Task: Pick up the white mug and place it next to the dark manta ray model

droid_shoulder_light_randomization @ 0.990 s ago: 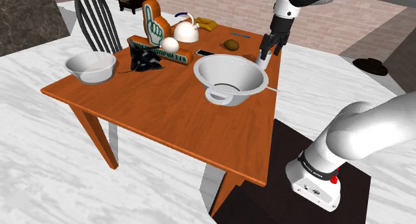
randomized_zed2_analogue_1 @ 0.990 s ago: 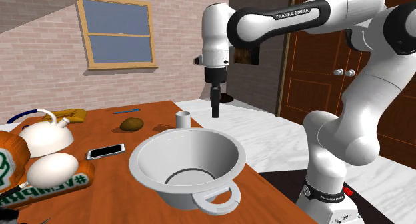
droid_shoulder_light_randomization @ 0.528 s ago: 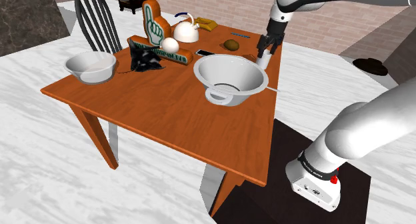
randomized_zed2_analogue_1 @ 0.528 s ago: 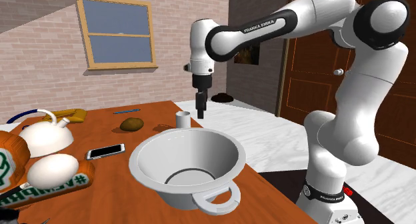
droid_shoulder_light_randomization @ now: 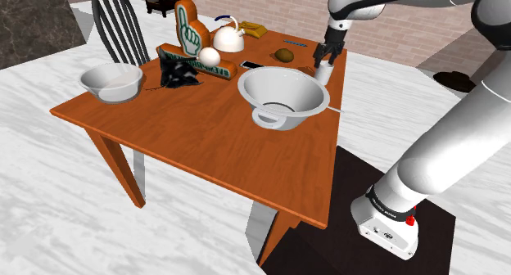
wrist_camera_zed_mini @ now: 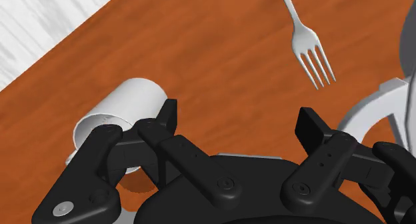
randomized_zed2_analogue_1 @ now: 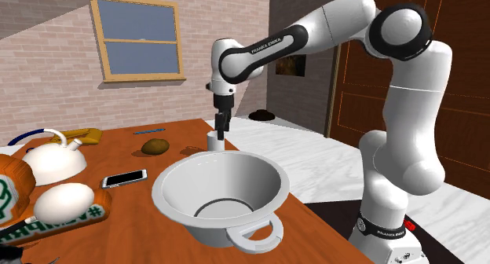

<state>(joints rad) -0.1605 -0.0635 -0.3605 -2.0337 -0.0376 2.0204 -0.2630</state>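
Note:
The white mug (droid_shoulder_light_randomization: 324,72) (randomized_zed2_analogue_1: 214,140) stands near the table's far corner, behind the big bowl. My gripper (droid_shoulder_light_randomization: 327,57) (randomized_zed2_analogue_1: 221,132) hangs just above it, pointing down, open and holding nothing. In the wrist view the mug (wrist_camera_zed_mini: 124,118) lies off to the outer side of one finger (wrist_camera_zed_mini: 164,120), not in the gap of the gripper (wrist_camera_zed_mini: 237,121); bare wood shows between the fingers. The dark manta ray model (droid_shoulder_light_randomization: 177,74) sits across the table in front of the orange foam-hand figure (droid_shoulder_light_randomization: 189,28).
A large white handled bowl (droid_shoulder_light_randomization: 282,96) (randomized_zed2_analogue_1: 220,193) stands close to the mug, with a fork (wrist_camera_zed_mini: 309,45) beside it. A phone (randomized_zed2_analogue_1: 124,178), a brown lump (randomized_zed2_analogue_1: 155,147), a white kettle (droid_shoulder_light_randomization: 228,38) and a smaller bowl (droid_shoulder_light_randomization: 112,81) share the orange table (droid_shoulder_light_randomization: 205,142).
The gripper has travelled toward the shoulder view's left and the second exterior view's left, dropping until it hangs over the mug. The mug has not moved.

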